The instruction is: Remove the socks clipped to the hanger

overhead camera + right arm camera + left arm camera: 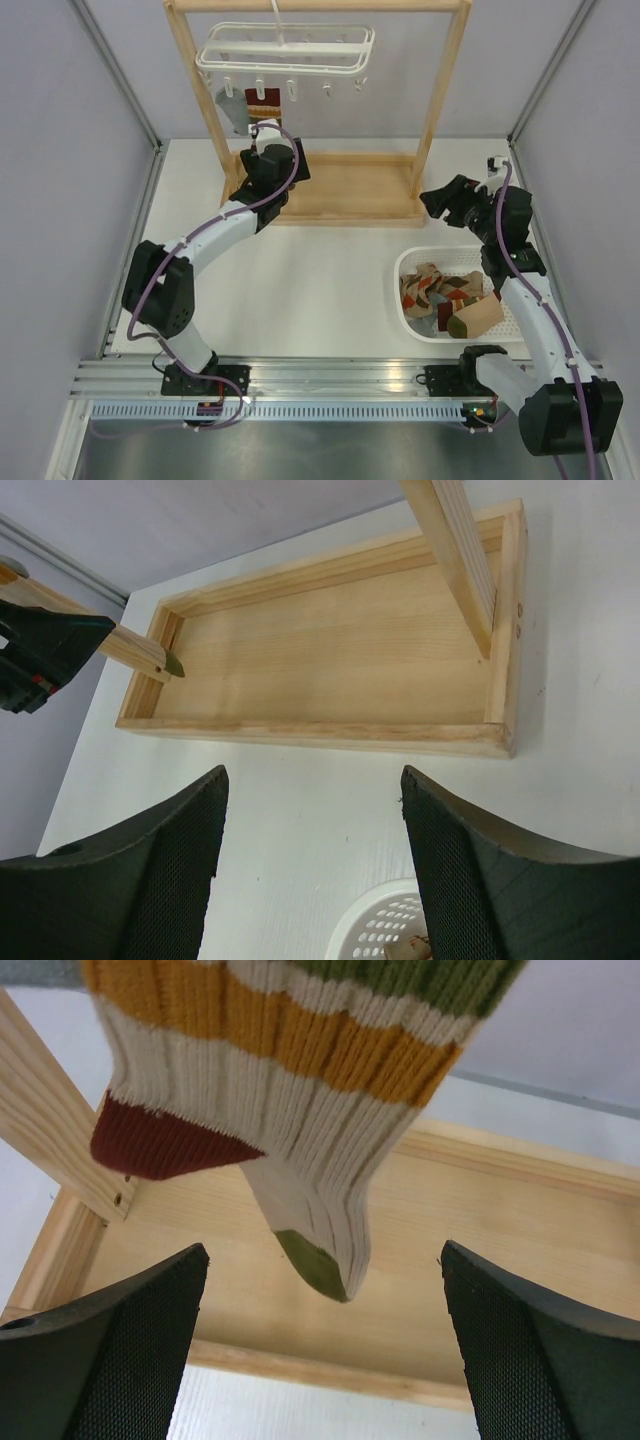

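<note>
1. Your left wrist camera shows detail that the overhead view gives too small. The striped sock (300, 1110) has yellow, cream and green bands, a red heel and a green toe.
2. Your left gripper (322, 1252) is spread wide and grips nothing. The sock's toe hangs into the gap between its two fingers (120, 1360) and touches neither.
3. From above you can count two socks clipped to the one hanger (285, 48): a grey sock (228, 106) on the left and the striped one just beside it.
4. The hanger hangs from the top bar of the wooden rack (437, 110).
5. Your right gripper (310, 780) is parted and empty, over the table near the rack's base.
6. Only the overhead view shows the whole inside of the one basket (405, 262). It holds a heap of socks (450, 295) too tangled to count.
</note>
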{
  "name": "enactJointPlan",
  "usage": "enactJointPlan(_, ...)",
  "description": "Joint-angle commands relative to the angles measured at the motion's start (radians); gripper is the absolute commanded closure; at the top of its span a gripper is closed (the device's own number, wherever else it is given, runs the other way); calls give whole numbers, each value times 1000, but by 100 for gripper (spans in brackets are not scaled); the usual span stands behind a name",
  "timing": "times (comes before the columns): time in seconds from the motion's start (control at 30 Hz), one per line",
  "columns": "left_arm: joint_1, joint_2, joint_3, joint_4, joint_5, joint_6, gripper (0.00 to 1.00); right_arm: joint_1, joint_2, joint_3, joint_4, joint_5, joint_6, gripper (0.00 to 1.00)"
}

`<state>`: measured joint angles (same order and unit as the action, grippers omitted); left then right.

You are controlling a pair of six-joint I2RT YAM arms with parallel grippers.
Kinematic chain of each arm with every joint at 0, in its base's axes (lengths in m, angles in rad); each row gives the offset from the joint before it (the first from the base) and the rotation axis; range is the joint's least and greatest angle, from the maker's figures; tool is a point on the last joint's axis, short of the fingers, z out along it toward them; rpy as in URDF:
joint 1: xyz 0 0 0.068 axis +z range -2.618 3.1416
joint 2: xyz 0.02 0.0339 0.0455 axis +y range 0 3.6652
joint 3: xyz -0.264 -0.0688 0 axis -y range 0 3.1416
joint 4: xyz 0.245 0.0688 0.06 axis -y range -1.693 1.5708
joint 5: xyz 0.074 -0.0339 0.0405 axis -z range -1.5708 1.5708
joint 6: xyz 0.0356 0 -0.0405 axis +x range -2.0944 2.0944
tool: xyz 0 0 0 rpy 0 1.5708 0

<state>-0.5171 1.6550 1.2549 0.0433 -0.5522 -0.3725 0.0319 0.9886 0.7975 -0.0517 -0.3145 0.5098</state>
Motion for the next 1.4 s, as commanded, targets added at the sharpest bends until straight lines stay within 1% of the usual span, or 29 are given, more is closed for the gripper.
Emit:
enactJointPlan(0.0, 3, 58, 83, 70, -66, 32, 0, 5, -8, -12, 44, -20, -37, 26)
enactJointPlan(0.13, 5, 118, 116, 87, -112, 30, 0, 5, -21, -17, 44, -32, -54, 26)
enactJointPlan(0.2, 5, 134, 117, 104, -124, 37, 5, 5, -24, -21, 44, -32, -60, 26)
enactJointPlan(0.3, 5, 128, 81, 151, -150, 46, 27, 5, -24, -24, 44, -34, -70, 25)
enactJointPlan(0.33, 5, 121, 71, 165, -163, 50, 38, 5, -19, -26, 44, -35, -71, 26)
enactJointPlan(0.4, 5, 112, 43, 208, -164, 75, 46, 5, -13, -29, 44, -40, -71, 26)
enactJointPlan(0.43, 5, 109, 37, 216, -164, 86, 57, 5, -8, -29, 44, -40, -71, 26)
enactJointPlan(0.5, 5, 104, 28, 219, -160, 106, 75, 3, -10, -35, 43, -41, -71, 26)
enactJointPlan(0.53, 5, 94, 25, 221, -154, 109, 89, 5, -11, -37, 44, -40, -71, 26)
enactJointPlan(0.6, 5, 78, 3, 221, -144, 110, 98, 5, -18, -37, 44, -40, -70, 26)
enactJointPlan(0.73, 5, 14, -44, 221, -101, 119, 98, 5, -37, -34, 44, -29, -76, 26)
enactJointPlan(0.83, 5, -64, -95, 217, -68, 129, 98, 8, -42, -29, 36, -24, -76, 26)
enactJointPlan(0.87, 5, -114, -118, 205, -58, 127, 98, 10, -42, -27, 35, -26, -71, 26)
enactJointPlan(0.97, 5, -185, -155, 170, -14, 126, 98, 37, -45, -20, 35, -14, -70, 26)
enactJointPlan(1.0, 5, -231, -161, 140, -2, 124, 98, 63, -45, -17, 36, 3, -68, 26)
enactJointPlan(1.07, 5, -271, -178, 112, 53, 124, 98, 94, -42, 5, 33, 23, -68, 26)
enactJointPlan(1.17, 5, -351, -187, 40, 127, 113, 98, 172, -27, 52, 15, 75, -71, 26)
enactJointPlan(1.3, 5, -480, -221, -37, 227, 104, 98, 307, 7, 120, 1, 162, -74, 26)
enactJointPlan(1.33, 5, -501, -229, -37, 238, 104, 98, 331, 15, 134, -3, 181, -76, 26)
enactJointPlan(1.37, 5, -523, -248, -71, 247, 104, 98, 356, 24, 163, -8, 198, -77, 26)
